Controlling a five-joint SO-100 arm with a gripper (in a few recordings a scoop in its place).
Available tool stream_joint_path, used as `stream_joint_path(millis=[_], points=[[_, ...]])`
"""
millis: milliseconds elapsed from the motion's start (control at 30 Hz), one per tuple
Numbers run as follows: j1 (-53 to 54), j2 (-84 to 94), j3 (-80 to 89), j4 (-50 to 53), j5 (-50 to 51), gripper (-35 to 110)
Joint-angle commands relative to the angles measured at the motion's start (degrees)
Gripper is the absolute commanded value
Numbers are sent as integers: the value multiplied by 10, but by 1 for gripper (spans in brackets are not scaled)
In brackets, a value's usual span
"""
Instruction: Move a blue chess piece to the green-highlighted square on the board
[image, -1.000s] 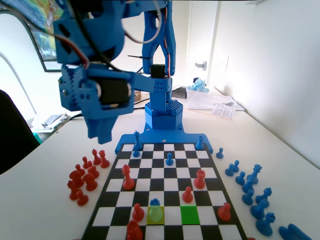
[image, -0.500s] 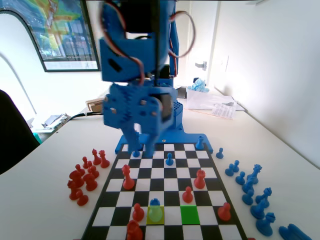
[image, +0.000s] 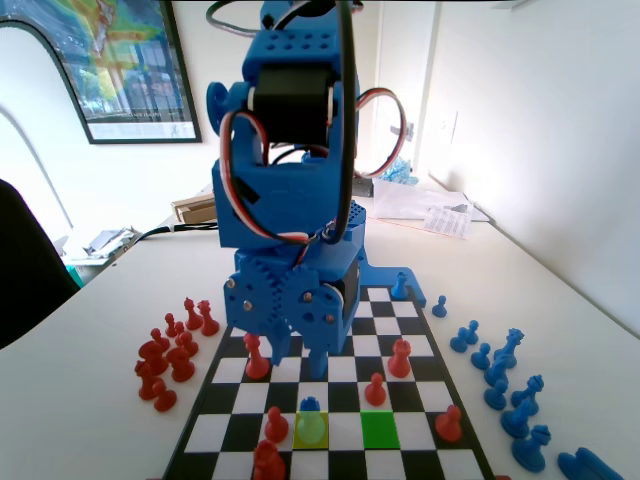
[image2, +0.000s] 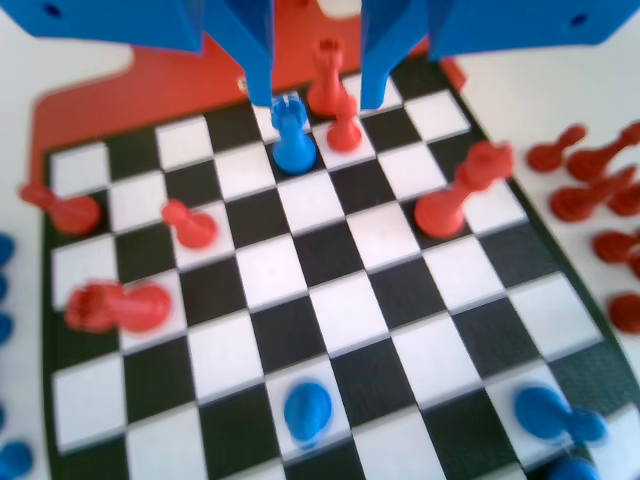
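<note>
1. Fixed view, near row: the blue chess piece (image: 310, 406) stands on the lime square (image: 311, 430), one white square left of the green-highlighted square (image: 379, 429)
2. Above it: the gripper (image: 297, 362) hangs over the board (image: 420, 345), jaws apart, holding nothing
3. Wrist view: the piece (image2: 293, 135) stands just below the left jaw's tip, beside red pieces (image2: 334, 92)

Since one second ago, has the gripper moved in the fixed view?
Yes. The gripper has swung from the picture's left side, off the board, to above its middle, lower and nearer the blue chess piece on the lime square.
</note>
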Motion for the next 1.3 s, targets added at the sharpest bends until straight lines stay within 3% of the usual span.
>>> stream_joint_path(millis=[0, 1267], points=[[4, 1, -50, -4, 1, 14], [-8, -91, -95, -13, -32, 14]])
